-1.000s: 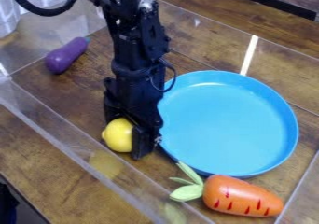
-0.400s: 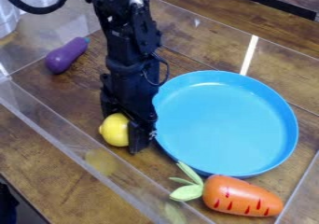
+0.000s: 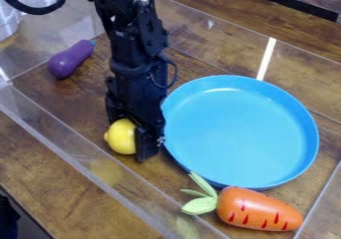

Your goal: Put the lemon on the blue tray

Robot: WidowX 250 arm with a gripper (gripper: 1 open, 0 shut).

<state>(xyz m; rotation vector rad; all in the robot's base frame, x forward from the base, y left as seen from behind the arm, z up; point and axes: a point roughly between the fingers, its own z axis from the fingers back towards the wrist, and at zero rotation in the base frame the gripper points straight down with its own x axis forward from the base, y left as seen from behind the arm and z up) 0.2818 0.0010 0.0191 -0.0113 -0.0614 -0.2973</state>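
The hand (image 3: 138,135) is clamped on the lemon (image 3: 122,136), low on the bench (image 3: 54,123) just left of the blue tray (image 3: 246,128). Over the last second arm and lemon have edged slightly left and up in view — grip looks set — so lifting it across onto the tray seems next.

Dark wood-grain surface (image 3: 54,123), with a clear plastic wall along its near-left edge. On it: blue tray (image 3: 246,133) right of centre, nothing inside. Lemon (image 3: 122,136) just left of the tray's rim, low at the surface; whether it's actually resting on the wood can't be told. Purple eggplant (image 3: 71,58) at far left, well apart from the rest. Orange carrot (image 3: 253,209) with green leaves at near right, close below the tray rim.
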